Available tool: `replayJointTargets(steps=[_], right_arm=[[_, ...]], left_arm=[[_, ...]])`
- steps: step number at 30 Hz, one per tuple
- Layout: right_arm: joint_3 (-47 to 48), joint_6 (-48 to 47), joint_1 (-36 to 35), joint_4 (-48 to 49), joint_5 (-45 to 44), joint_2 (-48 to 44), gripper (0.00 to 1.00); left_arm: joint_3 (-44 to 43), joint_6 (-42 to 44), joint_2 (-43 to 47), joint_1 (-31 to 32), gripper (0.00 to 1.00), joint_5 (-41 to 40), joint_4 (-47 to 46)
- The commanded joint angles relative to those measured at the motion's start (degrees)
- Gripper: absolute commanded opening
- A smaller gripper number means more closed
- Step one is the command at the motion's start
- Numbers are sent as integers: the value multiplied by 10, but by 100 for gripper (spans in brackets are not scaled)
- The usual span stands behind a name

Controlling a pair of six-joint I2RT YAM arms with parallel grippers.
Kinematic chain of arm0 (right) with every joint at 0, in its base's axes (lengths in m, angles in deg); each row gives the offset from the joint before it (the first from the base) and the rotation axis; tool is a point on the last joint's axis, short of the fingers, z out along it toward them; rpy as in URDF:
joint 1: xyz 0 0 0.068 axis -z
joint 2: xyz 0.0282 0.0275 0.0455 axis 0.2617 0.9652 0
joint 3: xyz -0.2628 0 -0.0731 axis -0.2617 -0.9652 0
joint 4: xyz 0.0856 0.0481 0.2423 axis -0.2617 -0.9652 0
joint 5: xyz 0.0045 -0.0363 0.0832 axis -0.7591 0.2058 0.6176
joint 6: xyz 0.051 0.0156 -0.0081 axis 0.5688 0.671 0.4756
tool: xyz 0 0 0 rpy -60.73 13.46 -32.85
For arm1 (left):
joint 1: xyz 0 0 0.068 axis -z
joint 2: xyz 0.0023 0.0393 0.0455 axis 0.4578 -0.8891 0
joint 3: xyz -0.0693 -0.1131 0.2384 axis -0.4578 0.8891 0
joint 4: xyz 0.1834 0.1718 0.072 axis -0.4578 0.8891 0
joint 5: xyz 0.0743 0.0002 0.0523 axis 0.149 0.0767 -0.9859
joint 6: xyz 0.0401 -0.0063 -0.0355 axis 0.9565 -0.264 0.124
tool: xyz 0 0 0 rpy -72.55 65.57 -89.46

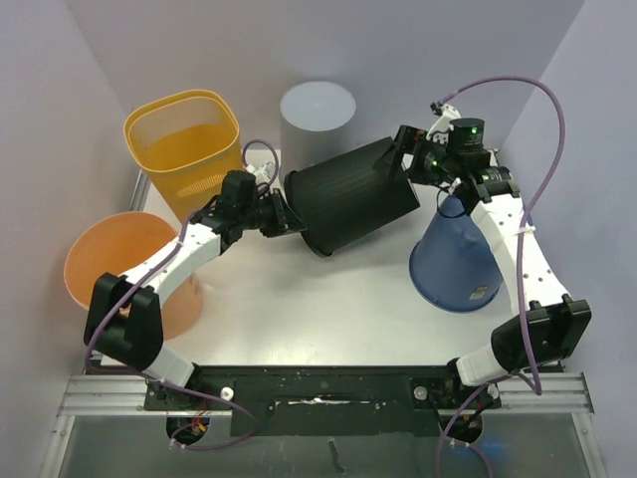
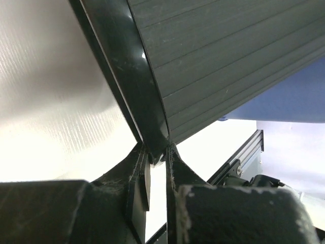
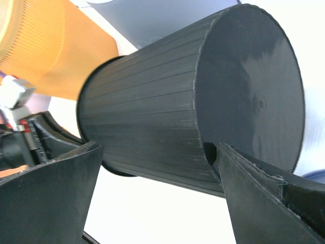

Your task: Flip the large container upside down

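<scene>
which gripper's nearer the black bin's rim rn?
Left. The left gripper is clamped on the rim of the black bin, fingers shut on it. The right gripper is open at its closed base, the opposite end.

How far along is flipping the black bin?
Done: the black ribbed plastic bin is tipped onto its side. In hand: the left tool is clamped on its rim; the right tool stands open at its flat bottom. Left: swing the rim down onto the white table and release.
</scene>
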Motion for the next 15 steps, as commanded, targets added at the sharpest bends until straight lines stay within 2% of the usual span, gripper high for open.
replayJointTargets(steps=[1,15], right_arm=[[54,37,-64,14,137,-22,98],[118,26,-107,9,144,8,98]], left_arm=[[-32,21,-43,41,0,37,-76],[-32,10,-89,58,0,34,-101]])
